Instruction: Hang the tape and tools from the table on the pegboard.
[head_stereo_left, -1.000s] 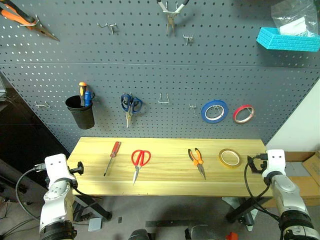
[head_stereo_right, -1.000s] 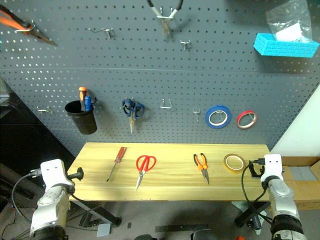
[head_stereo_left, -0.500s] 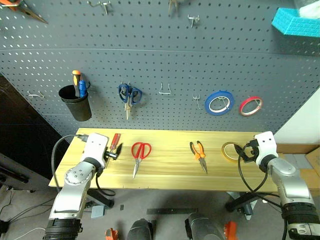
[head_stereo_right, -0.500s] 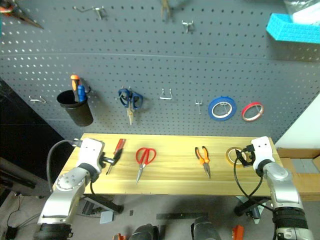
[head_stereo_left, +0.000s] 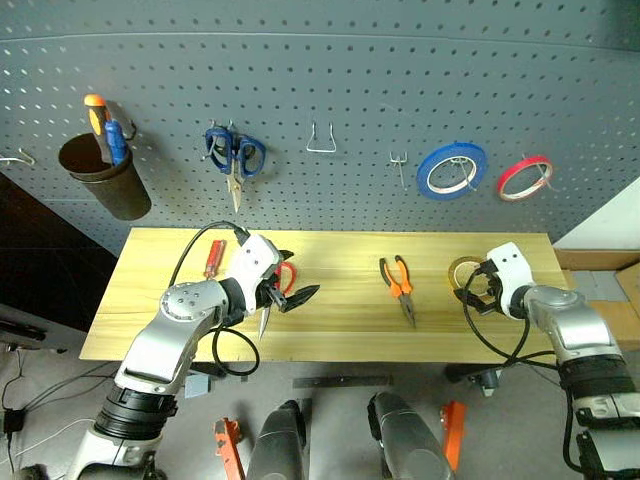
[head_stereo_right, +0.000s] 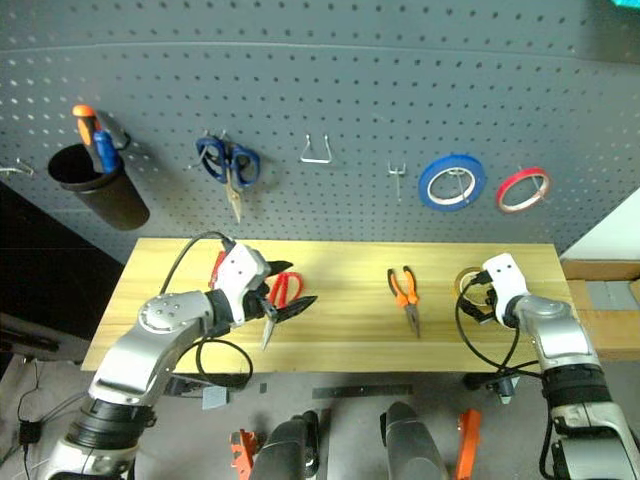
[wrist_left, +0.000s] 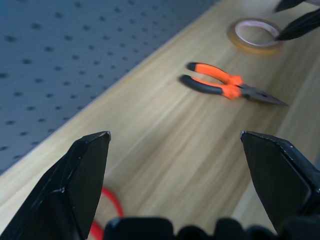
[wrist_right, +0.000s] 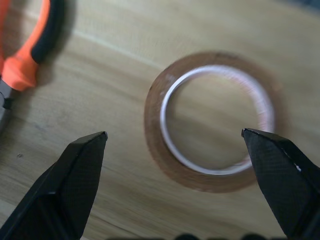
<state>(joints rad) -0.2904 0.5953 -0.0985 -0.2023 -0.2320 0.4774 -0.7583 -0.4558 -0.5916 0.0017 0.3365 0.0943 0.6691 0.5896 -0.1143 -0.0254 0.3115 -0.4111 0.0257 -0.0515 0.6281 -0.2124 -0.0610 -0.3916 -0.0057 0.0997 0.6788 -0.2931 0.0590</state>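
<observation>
On the light wooden table (head_stereo_left: 340, 310) lie a red-handled screwdriver (head_stereo_left: 213, 257), red scissors (head_stereo_left: 283, 277), orange-and-black pliers (head_stereo_left: 398, 285) and a yellow-tan ring of tape (head_stereo_left: 460, 270). My left gripper (head_stereo_left: 293, 283) hovers open over the scissors' handles and hides part of them. Its wrist view looks along the table past the pliers (wrist_left: 227, 86) to the tape (wrist_left: 255, 34). My right gripper (head_stereo_left: 469, 288) is open just above the tape (wrist_right: 152, 125), one finger on each side of the ring. Behind the table rises the grey pegboard (head_stereo_left: 330, 70).
On the pegboard hang a black cup (head_stereo_left: 105, 185) with screwdrivers, blue scissors (head_stereo_left: 233, 155), a blue roll (head_stereo_left: 452, 170) and a red roll (head_stereo_left: 526, 177). Two bare hooks (head_stereo_left: 320, 140) (head_stereo_left: 398, 168) sit between the blue scissors and the blue roll.
The view has tilted down. My left arm swung right from the table's left end, past the screwdriver, to the red scissors. My right gripper edged in over the tape.
</observation>
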